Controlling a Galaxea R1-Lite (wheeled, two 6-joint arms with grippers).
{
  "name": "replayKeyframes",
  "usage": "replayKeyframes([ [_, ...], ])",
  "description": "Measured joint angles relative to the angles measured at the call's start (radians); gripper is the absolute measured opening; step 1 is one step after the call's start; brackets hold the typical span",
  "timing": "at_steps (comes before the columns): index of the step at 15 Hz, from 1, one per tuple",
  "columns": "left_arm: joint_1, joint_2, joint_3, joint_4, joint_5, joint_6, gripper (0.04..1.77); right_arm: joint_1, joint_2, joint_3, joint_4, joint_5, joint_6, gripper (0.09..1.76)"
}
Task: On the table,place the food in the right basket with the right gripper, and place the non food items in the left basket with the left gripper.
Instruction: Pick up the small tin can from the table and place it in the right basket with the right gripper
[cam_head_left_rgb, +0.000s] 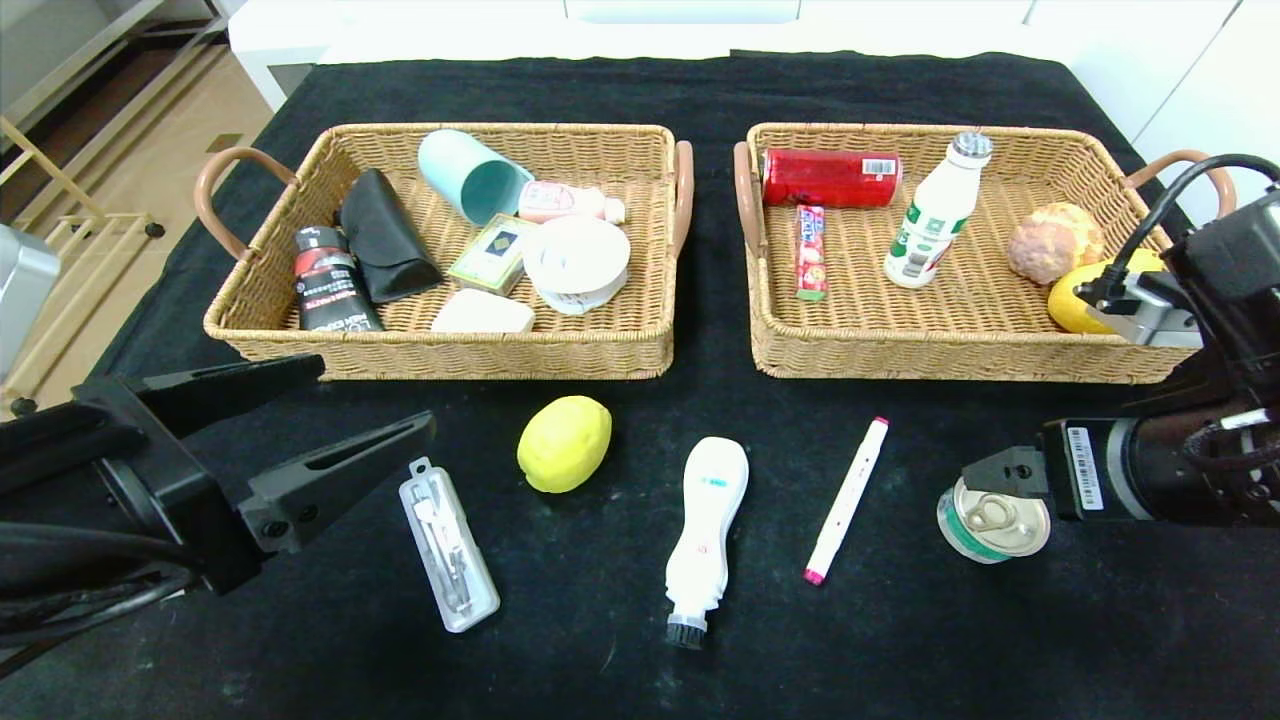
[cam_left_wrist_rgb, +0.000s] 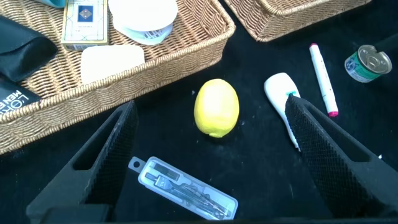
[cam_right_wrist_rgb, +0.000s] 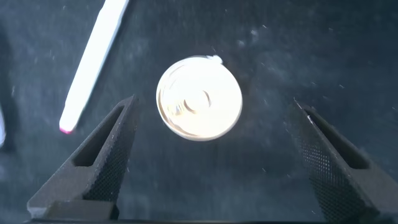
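On the black table lie a clear plastic case with metal tools, a yellow lemon, a white brush, a white marker with pink ends and a small tin can. My left gripper is open and empty, hovering left of the case; in the left wrist view its fingers flank the lemon and the case. My right gripper is open just above the can; in the right wrist view the can lies between its fingers, untouched.
The left wicker basket holds a teal cup, black pouch, dark tube, card box and other items. The right wicker basket holds a red can, candy pack, white bottle, bread roll and a yellow fruit. Both stand behind the loose items.
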Motion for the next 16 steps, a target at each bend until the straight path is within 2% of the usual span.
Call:
replayKeyframes([
  [7,0.001,-0.001,0.001,-0.002,0.0,0.001,1.72,0.005,0.095,-0.037,-0.011,-0.003,0.07,1.71],
  [11,0.001,-0.003,0.001,-0.003,0.0,0.001,1.72,-0.005,0.133,-0.046,-0.01,-0.039,0.089,1.71],
  [16,0.001,-0.004,0.002,-0.002,0.0,0.005,1.72,-0.011,0.151,-0.037,-0.008,-0.038,0.097,1.71],
])
